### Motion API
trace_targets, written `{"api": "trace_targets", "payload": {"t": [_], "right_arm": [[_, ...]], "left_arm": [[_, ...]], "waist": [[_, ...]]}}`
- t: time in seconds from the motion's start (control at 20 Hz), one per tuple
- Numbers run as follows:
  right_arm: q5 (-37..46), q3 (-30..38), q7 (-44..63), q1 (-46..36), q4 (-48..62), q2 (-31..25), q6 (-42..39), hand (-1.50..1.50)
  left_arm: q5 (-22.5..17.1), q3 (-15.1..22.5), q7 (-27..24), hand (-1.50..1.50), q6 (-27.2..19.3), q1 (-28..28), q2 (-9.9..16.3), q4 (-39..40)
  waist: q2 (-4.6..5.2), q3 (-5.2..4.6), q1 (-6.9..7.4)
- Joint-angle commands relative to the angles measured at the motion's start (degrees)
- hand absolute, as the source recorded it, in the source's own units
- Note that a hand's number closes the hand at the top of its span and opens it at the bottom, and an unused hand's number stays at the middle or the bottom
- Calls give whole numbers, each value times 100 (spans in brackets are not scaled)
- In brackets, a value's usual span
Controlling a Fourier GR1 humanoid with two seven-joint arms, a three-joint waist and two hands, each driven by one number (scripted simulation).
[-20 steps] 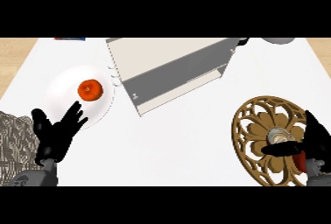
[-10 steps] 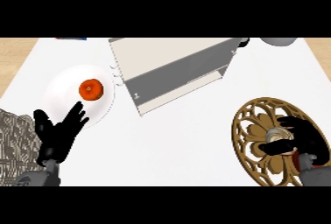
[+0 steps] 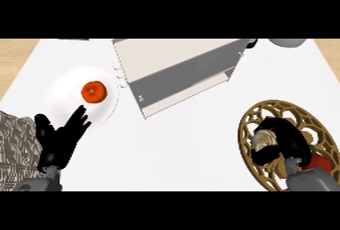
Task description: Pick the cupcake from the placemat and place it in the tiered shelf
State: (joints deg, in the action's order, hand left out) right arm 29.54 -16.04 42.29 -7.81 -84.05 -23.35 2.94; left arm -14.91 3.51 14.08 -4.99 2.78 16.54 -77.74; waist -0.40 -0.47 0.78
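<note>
The tiered shelf [image 3: 176, 74] stands at the far middle of the white table [image 3: 186, 148], a pale boxy unit seen from above and turned at a slant, with its grey open side facing the near right. Everything else is placed from it.

To the near right of the tiered shelf, well apart from it, lies the placemat [image 3: 256, 117], a round brown mat of openwork pattern. The cupcake [image 3: 266, 138] sits on it, pale-topped, and the right hand [image 3: 285, 141] is curled around it from the near side, its black fingers wrapping the cupcake's right flank and hiding much of it. Whether the cupcake is off the mat or resting on it cannot be told. A small red bell pepper shows just behind the right hand, on the mat's near right part.

To the left of the tiered shelf, just beside its corner, is a white plate [image 3: 66, 90] with an orange fruit [image 3: 93, 91] on it. On the near side of that plate the left hand [image 3: 61, 139] rests with fingers straight and spread, pointing up toward the plate and holding nothing. A woven grey basket stands at the table's left edge, beside the left hand.
</note>
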Motion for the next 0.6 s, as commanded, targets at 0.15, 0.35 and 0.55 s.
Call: {"api": "trace_targets", "payload": {"t": [0.15, 0.35, 0.55], "right_arm": [[122, -2382, -1312, -1027, -508, 971, -1441, 150], [403, -3116, -1514, -1129, -971, 1659, -1291, 150], [459, -2859, -982, -1295, -2258, 1768, -1338, 150]], "left_arm": [[92, 275, 254, 0, 115, 378, -74, 36], [163, 172, 65, 0, -66, 126, -171, 278], [80, -8, 88, 0, -48, -81, -67, 68]], "waist": [[124, 50, 621], [33, 44, 72], [5, 45, -86]]}}
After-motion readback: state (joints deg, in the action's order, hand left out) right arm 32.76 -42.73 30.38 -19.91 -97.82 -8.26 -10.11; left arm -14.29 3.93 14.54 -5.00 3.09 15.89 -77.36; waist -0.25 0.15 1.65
